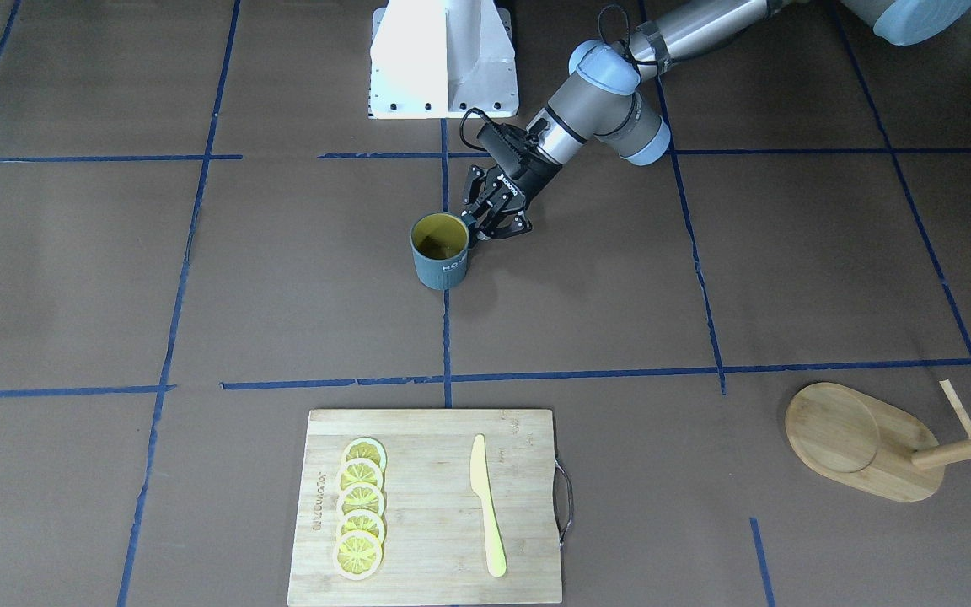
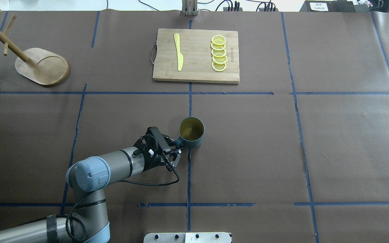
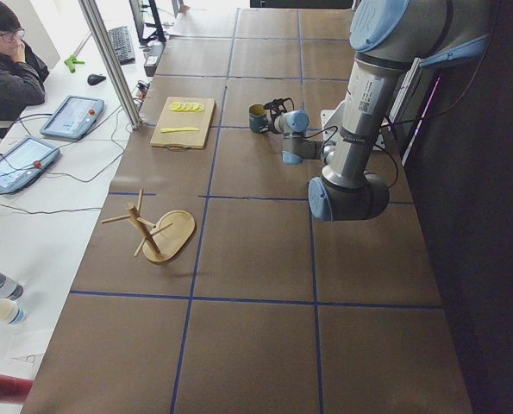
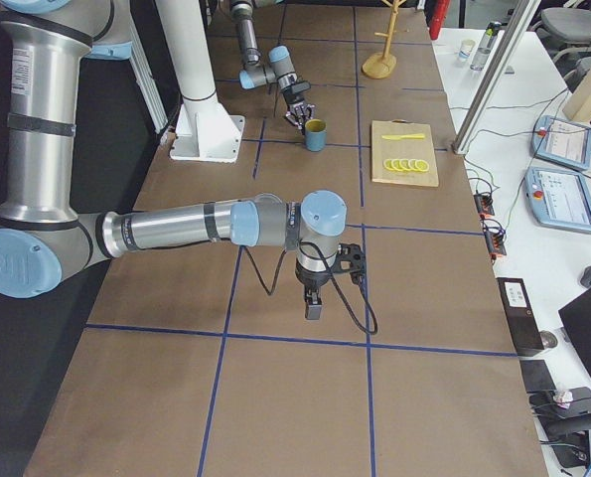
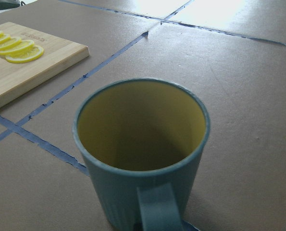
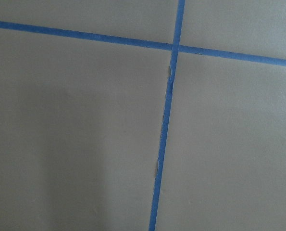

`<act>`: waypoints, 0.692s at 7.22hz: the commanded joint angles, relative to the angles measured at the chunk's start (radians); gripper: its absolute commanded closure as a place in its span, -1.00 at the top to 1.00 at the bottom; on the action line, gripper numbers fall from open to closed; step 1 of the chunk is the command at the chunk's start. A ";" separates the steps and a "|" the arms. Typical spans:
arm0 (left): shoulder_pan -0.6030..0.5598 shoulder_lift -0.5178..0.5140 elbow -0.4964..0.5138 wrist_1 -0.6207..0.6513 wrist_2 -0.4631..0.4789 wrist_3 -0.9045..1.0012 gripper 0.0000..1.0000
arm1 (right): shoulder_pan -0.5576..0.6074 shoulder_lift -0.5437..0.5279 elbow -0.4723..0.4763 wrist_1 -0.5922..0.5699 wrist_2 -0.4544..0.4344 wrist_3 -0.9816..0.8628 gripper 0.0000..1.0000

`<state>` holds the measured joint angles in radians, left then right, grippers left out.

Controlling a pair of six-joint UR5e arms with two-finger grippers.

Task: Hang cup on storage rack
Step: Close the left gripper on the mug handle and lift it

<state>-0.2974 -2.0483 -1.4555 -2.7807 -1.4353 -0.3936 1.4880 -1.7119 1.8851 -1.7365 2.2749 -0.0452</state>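
Holding cup handle with left gripper (image 1: 492, 226).

Noting cup upright at middle of table (image 1: 789, 270), open end up, well apart from storage rack (image 1: 861, 438) at far left corner. Judging it rigid, glazed, moderately heavy, chip-prone; ribbed wall likely slick, so best taken by loop handle, pinched across its thickness. Seeing left jaws closed on handle, gripping it. Cannot tell right gripper (image 4: 313, 310) opening: side view only, hanging well above table.
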 commanded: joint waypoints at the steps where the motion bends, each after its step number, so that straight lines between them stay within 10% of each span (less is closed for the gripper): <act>1: -0.009 0.000 -0.008 -0.020 -0.001 -0.115 -1.00 | 0.000 0.000 -0.001 0.000 0.000 -0.002 1.00; 5: -0.119 0.013 -0.037 -0.059 -0.101 -0.520 -1.00 | 0.000 0.000 0.002 0.002 0.003 -0.004 1.00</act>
<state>-0.3708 -2.0373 -1.4832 -2.8366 -1.4783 -0.7972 1.4880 -1.7114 1.8867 -1.7350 2.2764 -0.0479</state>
